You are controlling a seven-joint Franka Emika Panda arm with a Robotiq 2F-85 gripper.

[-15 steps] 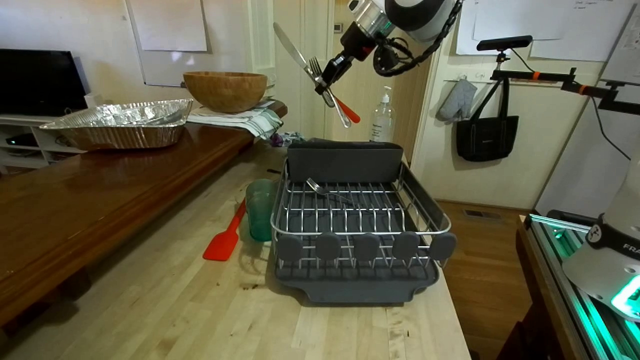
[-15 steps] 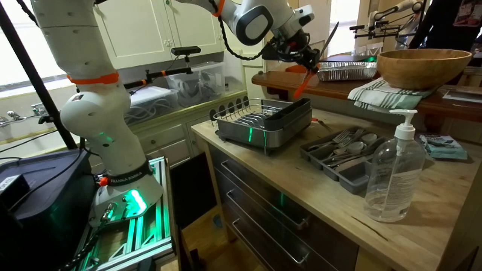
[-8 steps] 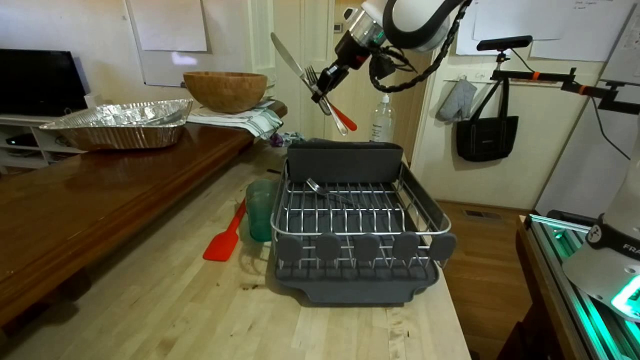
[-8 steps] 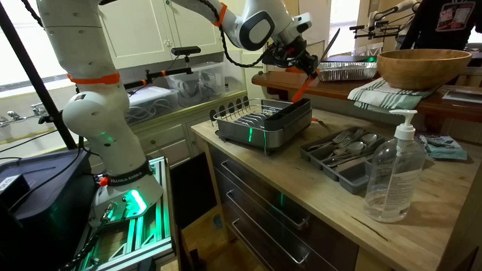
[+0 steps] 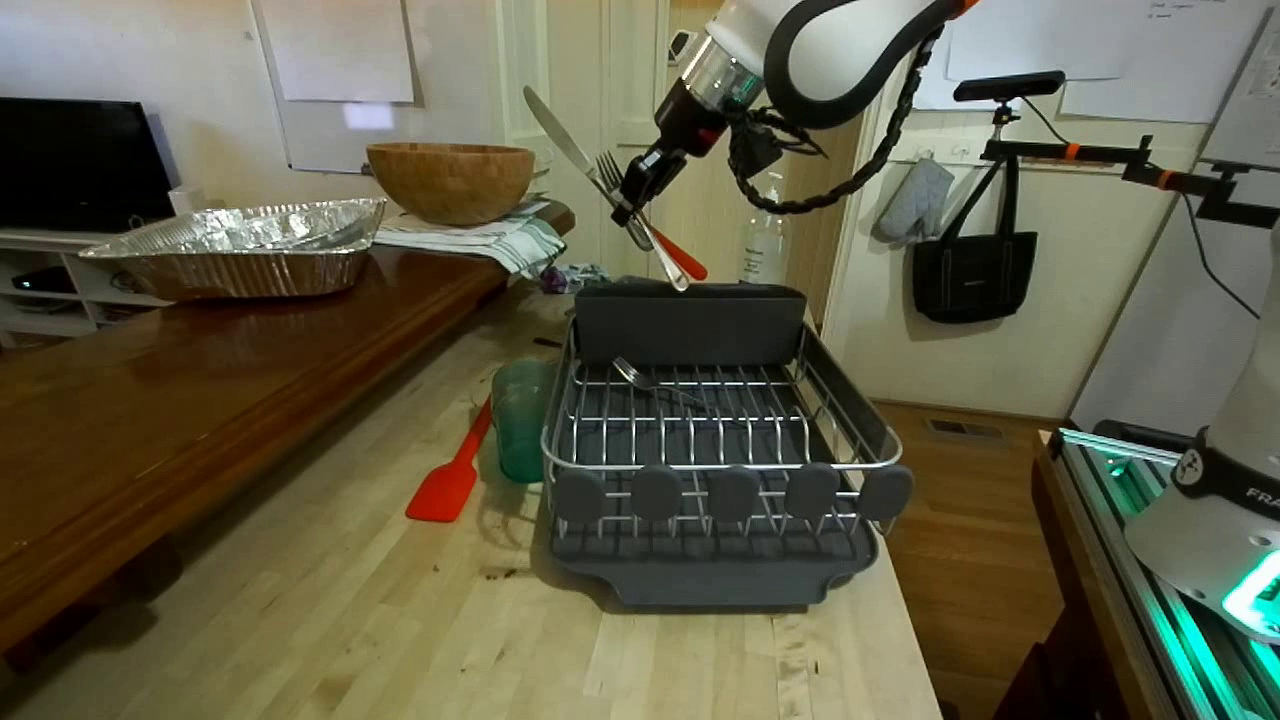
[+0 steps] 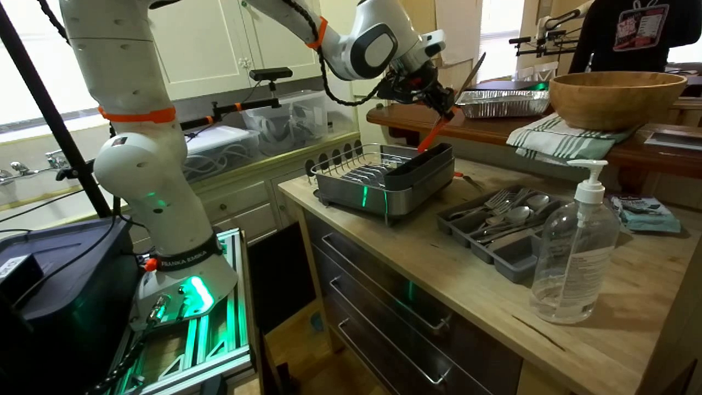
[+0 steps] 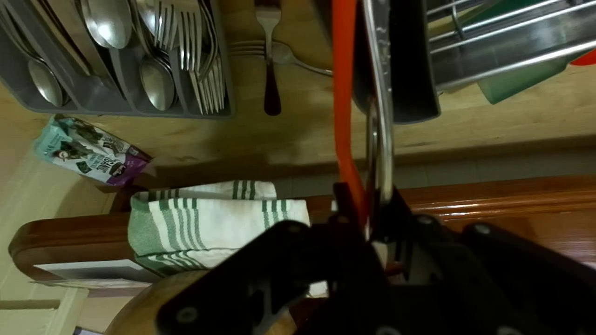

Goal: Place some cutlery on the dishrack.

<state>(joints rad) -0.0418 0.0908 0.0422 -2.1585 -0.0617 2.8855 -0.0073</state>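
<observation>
My gripper (image 5: 622, 212) is shut on a bundle of cutlery: a silvery knife (image 5: 556, 124), a fork (image 5: 608, 172) and a red handle (image 5: 685, 258). In the wrist view the gripper (image 7: 370, 204) pinches the red handle (image 7: 343, 83) and a silvery handle (image 7: 382, 93) side by side. The bundle is tilted, handle ends down, above the back of the dishrack (image 5: 690, 325), which also shows in an exterior view (image 6: 378, 196). Whether the handle ends touch the dark holder (image 6: 419, 167) at its end is unclear. Another fork (image 5: 636, 376) lies on the wire rack.
A grey cutlery tray (image 6: 515, 270) and a pump bottle (image 6: 570, 269) stand on the counter. A green cup (image 5: 522, 420) and red spatula (image 5: 445, 490) lie beside the rack. Loose forks (image 7: 268, 56) lie between tray and rack. A raised wooden ledge (image 5: 300, 330) runs alongside.
The gripper has moved down and slightly left in an exterior view with the cutlery still held. The handle ends are now closer to the rack's back holder. The rack has not moved.
</observation>
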